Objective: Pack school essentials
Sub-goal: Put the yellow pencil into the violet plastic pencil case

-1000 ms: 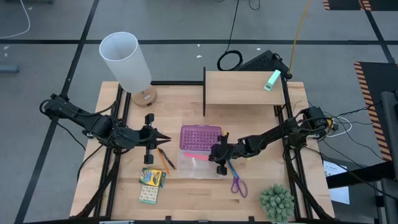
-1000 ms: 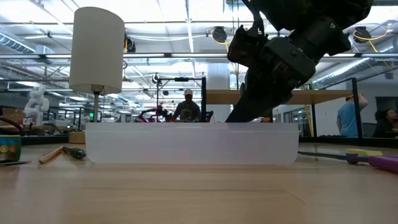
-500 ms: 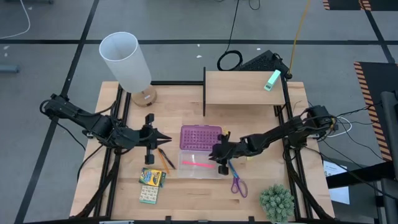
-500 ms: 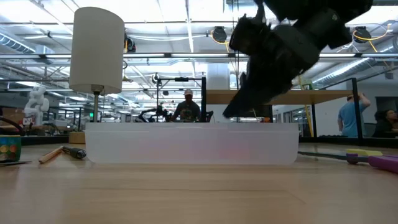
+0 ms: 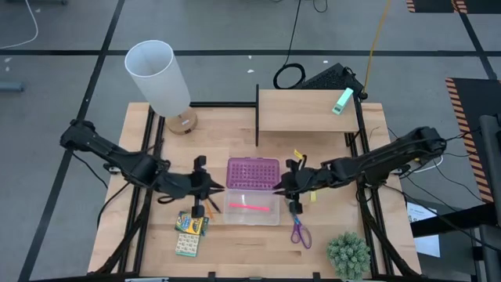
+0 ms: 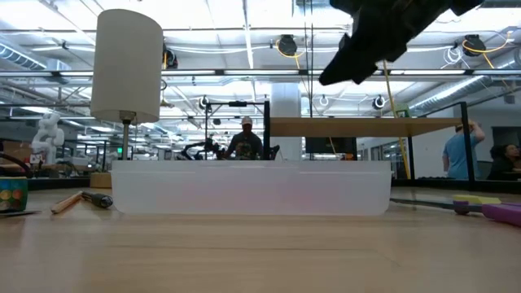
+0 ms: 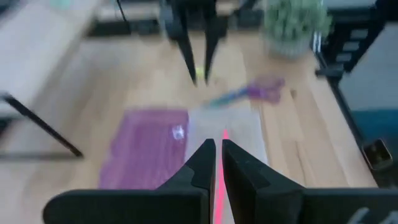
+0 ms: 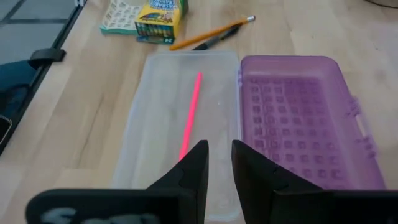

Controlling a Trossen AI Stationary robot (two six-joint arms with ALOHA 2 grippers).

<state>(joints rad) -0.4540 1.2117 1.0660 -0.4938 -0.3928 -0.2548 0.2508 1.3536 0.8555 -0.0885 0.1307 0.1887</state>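
The clear case [image 5: 252,210] lies open mid-table, its purple studded lid [image 5: 252,172] flat on the far side. A pink pen [image 5: 250,207] lies in the tray. My left gripper [image 5: 219,188] hovers shut beside the tray's left end, above the pencils [image 5: 205,202]. The right gripper [image 5: 283,186] hangs narrowly open above the tray's right end, holding nothing. Purple-handled scissors [image 5: 298,232] with blue blades [image 7: 227,96] lie right of the tray. The crayon box [image 5: 191,223] and patterned pack [image 5: 186,245] lie near left. A small yellow piece [image 5: 311,196] sits by the right arm.
A white lamp [image 5: 160,78] stands at the far left. A wooden shelf [image 5: 305,110] at the far right carries a mint-green block [image 5: 342,100]. A small green plant [image 5: 347,254] stands at the near right corner. Bare wood shows in front of the tray.
My right gripper has risen from the tray and drawn back toward the table's right edge, leaving the pink pen lying in the tray. My left gripper has moved toward the near edge and a little rightward, closer to the tray and the pencils.
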